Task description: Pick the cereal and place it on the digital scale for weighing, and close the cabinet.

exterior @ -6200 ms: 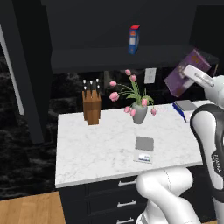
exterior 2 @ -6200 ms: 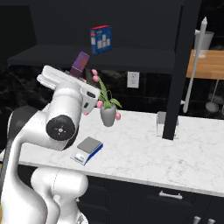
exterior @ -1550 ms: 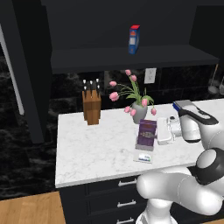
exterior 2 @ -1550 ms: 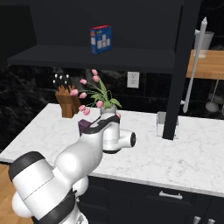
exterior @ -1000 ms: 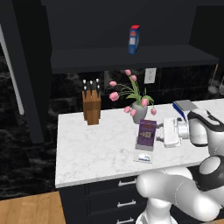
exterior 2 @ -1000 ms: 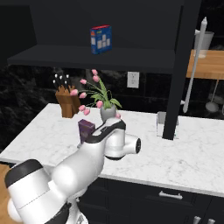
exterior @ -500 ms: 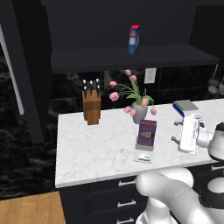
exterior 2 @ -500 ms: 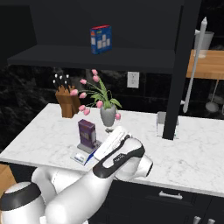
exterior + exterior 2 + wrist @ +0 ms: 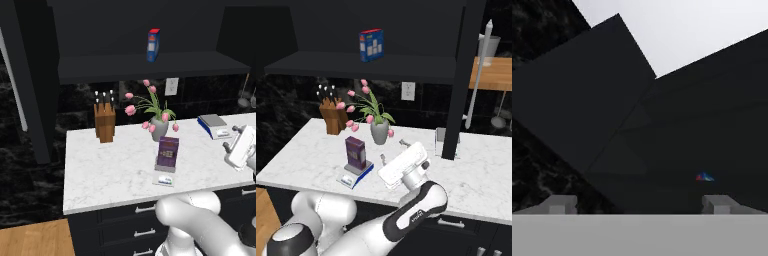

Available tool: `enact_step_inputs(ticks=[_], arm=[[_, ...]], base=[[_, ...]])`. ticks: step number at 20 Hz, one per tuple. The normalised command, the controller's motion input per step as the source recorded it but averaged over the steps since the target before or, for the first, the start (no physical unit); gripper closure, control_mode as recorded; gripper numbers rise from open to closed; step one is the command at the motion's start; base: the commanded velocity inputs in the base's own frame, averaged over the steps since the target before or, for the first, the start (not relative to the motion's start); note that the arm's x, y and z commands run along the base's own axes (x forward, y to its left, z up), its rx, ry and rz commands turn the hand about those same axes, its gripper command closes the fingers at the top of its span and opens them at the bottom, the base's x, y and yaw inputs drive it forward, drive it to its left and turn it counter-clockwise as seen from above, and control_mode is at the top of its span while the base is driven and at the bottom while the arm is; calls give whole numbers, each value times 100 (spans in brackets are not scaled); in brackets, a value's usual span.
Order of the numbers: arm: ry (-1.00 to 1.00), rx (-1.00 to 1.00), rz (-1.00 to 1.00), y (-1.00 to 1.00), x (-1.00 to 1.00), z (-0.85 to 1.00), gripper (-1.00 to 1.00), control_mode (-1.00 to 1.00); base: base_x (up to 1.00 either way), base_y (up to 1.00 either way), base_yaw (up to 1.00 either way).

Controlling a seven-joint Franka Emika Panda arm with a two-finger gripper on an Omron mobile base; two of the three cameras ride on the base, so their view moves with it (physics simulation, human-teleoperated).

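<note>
Cereal (image 9: 168, 153) now stands upright on the scale (image 9: 164, 178), mid-table (image 9: 110, 165), just in front of the vase (image 9: 159, 128). Tool (image 9: 392, 153) has let go and pulled back to the right, well apart from the box; a second ago it was beside it. Jaws spread wide, nothing held. Weighing step looks done. Cabinet (image 9: 30, 85) door at left hangs open; hand view tilts up toward it. Closing likely comes next

Digital scale (image 9: 356, 174) plate mostly hidden under cereal (image 9: 355, 153); display reading too small to tell. Cabinet (image 9: 30, 75) cut by top frame edge above scale. Cereal's pale print illegible. Blue box (image 9: 704, 177) plainly visible on shelf.
</note>
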Motion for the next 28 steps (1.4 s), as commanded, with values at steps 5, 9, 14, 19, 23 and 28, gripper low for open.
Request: enact_step_inputs(ticks=[5,9,14,19,23,28], arm=[[-32,35,0,-100,-45,55,-100,-100],[-28,30,0,-99,-20,67,-100,-100],[-4,28,0,-85,-4,37,-100,-100],[11,18,0,-63,0,-7,-100,-100],[13,13,0,-67,0,-17,-100,-100],[27,19,0,-76,21,0,-100,-100]], base=[[0,0,0],[0,0,0],[0,0,0],[0,0,0],[0,0,0],[0,0,0]])
